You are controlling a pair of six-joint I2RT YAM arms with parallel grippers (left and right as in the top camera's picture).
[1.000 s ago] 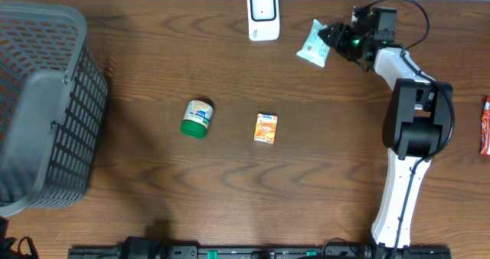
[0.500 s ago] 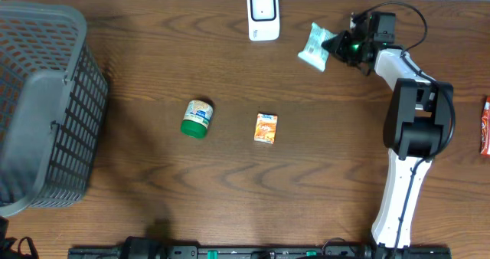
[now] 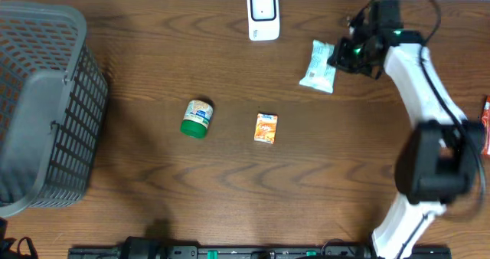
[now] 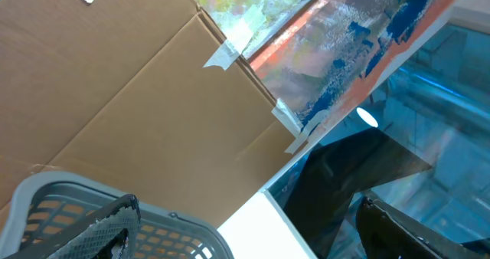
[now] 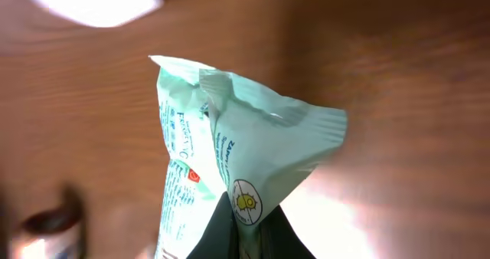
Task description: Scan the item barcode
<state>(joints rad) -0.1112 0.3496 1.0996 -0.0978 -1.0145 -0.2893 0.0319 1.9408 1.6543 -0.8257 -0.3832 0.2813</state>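
The item, a mint-green snack packet (image 3: pixel 318 65), sits right of the white scanner (image 3: pixel 262 14) at the table's far edge. My right gripper (image 3: pixel 341 56) is shut on the packet's right side. In the right wrist view the packet (image 5: pixel 245 136) hangs crumpled from my shut gripper (image 5: pixel 243 232), its dark fingers (image 5: pixel 218 236) pinching the body by a round yellow logo. The barcode is not clear in any view. My left gripper (image 4: pixel 245 240) is open with nothing between its fingers, out of the overhead view, aimed up past a basket rim (image 4: pixel 176 228) at cardboard.
A grey mesh basket (image 3: pixel 46 106) fills the left side. A green-lidded jar (image 3: pixel 197 118) and a small orange box (image 3: pixel 266 128) lie mid-table. A red object (image 3: pixel 485 125) pokes in at the right edge.
The right gripper has shut on the packet and shifted it a little toward the front and right. The right arm has swung outward. The other objects have not moved.
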